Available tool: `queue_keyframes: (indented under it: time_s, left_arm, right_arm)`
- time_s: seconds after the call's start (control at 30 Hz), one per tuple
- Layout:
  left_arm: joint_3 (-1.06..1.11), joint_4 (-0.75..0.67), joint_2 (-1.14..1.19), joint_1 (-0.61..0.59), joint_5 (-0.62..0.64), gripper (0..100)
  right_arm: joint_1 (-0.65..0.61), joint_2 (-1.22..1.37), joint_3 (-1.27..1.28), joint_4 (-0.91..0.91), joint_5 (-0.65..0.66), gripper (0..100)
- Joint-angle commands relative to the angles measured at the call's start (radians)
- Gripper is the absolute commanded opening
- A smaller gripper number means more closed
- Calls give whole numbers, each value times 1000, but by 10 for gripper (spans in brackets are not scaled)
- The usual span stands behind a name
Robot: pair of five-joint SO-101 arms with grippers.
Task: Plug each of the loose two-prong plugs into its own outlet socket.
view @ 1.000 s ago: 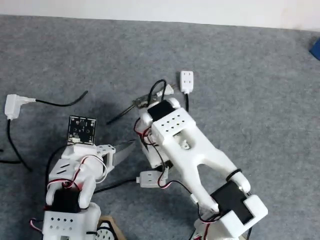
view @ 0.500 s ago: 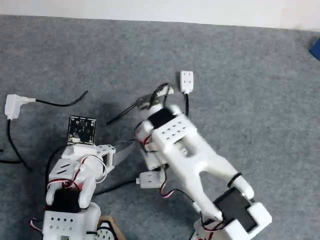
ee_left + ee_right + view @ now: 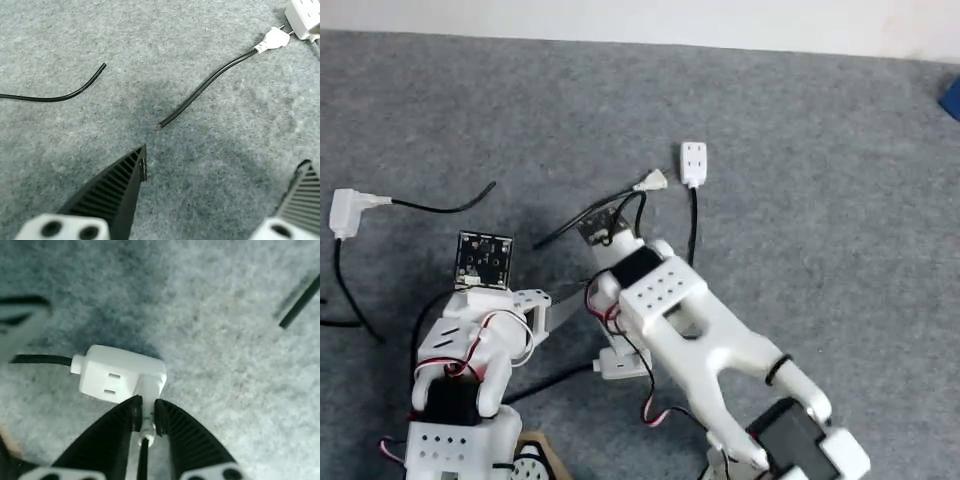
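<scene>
In the right wrist view my right gripper [image 3: 145, 414] is shut on a small white plug [image 3: 146, 429] with a black cord. The plug's front end meets the top face of a white outlet socket [image 3: 120, 374], which shows two free slots. In the high view that socket [image 3: 620, 362] lies by the right arm. A second socket [image 3: 693, 162] lies farther back, with a loose white plug [image 3: 651, 181] just beside it, apart. A third plug [image 3: 344, 212] lies at the far left. My left gripper [image 3: 222, 172] hangs open over bare carpet, short of the loose plug [image 3: 274, 37].
Grey carpet [image 3: 840, 200] covers the table. Two cut black cable ends [image 3: 160, 125] [image 3: 102, 66] lie ahead of the left gripper. A blue object [image 3: 952, 98] sits at the right edge. The far side and right side are open carpet.
The right arm has come down toward the carpet. The near socket shifted slightly frontward. The left arm has kept still.
</scene>
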Motion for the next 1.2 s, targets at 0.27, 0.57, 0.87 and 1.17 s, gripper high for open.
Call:
queue_keyframes:
  time_s: [0.27,0.57,0.87,1.17]
  left_arm:
    - [-19,-18,-2,-12,5,431]
    - [-18,-18,-2,-12,5,431]
    - [-18,-18,-2,-8,5,431]
    - [-51,68,1,53,-91,431]
  right_arm:
    - [-12,8,174,-211,18,6]
    - [21,8,-87,-16,26,73]
    - [122,10,-694,360,66,357]
    - [479,10,-1139,483,104,357]
